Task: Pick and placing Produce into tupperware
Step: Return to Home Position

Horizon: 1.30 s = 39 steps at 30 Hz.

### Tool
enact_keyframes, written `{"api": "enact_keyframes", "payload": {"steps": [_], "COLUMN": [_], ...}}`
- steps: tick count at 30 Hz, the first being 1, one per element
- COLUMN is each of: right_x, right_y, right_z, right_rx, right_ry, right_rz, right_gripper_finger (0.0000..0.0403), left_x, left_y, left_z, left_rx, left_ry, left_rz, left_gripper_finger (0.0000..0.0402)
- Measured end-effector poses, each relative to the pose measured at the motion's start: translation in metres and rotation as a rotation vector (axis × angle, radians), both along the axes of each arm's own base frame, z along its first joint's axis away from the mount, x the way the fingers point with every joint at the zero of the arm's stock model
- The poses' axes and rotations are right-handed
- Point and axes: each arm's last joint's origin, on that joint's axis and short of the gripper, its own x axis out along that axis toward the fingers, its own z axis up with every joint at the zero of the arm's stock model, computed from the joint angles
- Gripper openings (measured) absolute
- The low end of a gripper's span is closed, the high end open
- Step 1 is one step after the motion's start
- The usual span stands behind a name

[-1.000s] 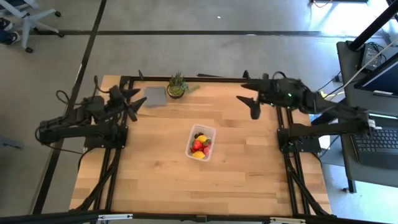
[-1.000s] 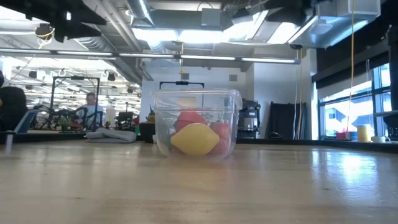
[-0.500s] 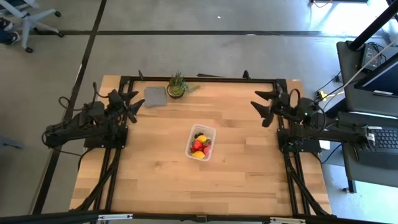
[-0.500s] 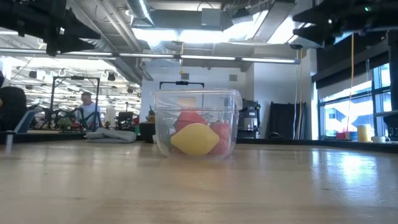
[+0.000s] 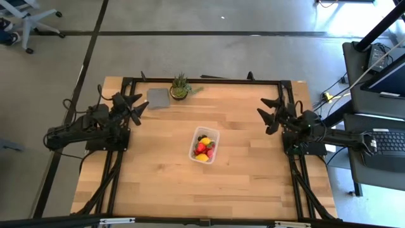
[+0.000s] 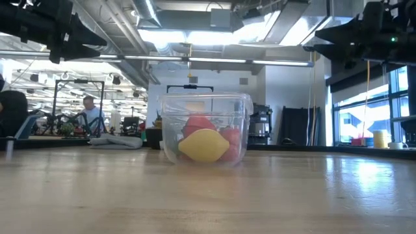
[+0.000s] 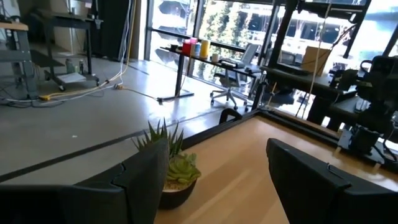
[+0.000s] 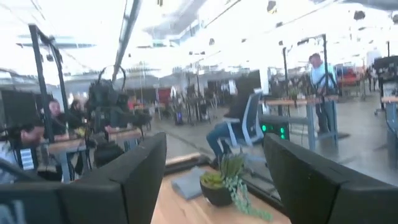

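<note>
Tupperware (image 5: 204,144): one small lidless tub of clear, milky-white plastic, rectangular with rounded corners, standing upright near the middle of the wooden table (image 5: 158,180), its long sides set slightly aslant to the table's edges. Walls see-through, rim a little thickened. Contents, the produce (image 5: 202,150): tiny fruit pieces heaped together inside the tub. From above I make out a yellow lemon piece (image 5: 205,140) toward the far end, a second yellow piece at the near end, red strawberry pieces (image 5: 200,148) between them, and a dark berry (image 5: 201,136) by the far rim. From table height, a lemon presses against the near wall, with red pieces behind and beside it, and the heap reaches well up the wall. Left claw (image 5: 133,104): raised above the table's left edge, toward the far corner, fingers spread wide and released, gripping nothing, well apart from the tub. Right claw (image 5: 271,114): raised above the table's right edge, fingers likewise spread and empty, well apart from the tub. Other items: small green spiky potted plant (image 5: 180,87) at the table's far edge. Flat grey square piece (image 5: 158,97) lies just beside it, on the left arm's side. Room beyond: a person (image 6: 91,112) among distant workbenches.
</note>
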Motion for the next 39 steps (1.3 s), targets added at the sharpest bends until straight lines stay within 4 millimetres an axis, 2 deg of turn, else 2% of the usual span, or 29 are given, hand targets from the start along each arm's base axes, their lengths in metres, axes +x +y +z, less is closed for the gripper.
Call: {"api": "enact_keyframes", "payload": {"steps": [4,17,33,39], "right_x": [0.0,-0.001,-0.001,0.002], "right_y": [0.0,0.0,0.0,0.0], "right_z": [-0.003,-0.001,-0.002,-0.011], "right_rx": [-0.006,-0.025,-0.029,0.052], "right_ry": [-0.016,-0.021,-0.013,0.062], "right_rz": [-0.001,-0.006,-0.008,0.01], "right_gripper_finger": [0.0272,0.0272,0.0272,0.0272], "left_x": [0.002,0.021,0.023,0.023], "left_y": [0.0,0.005,0.007,0.007], "left_z": [-0.004,-0.049,-0.055,-0.055], "left_rx": [-0.013,-0.034,0.0,0.037], "left_ry": [-0.002,-0.02,-0.03,0.006], "left_rz": [0.0,0.033,0.079,0.078], "left_gripper_finger": [0.0261,0.0261,0.0261,0.0261]}}
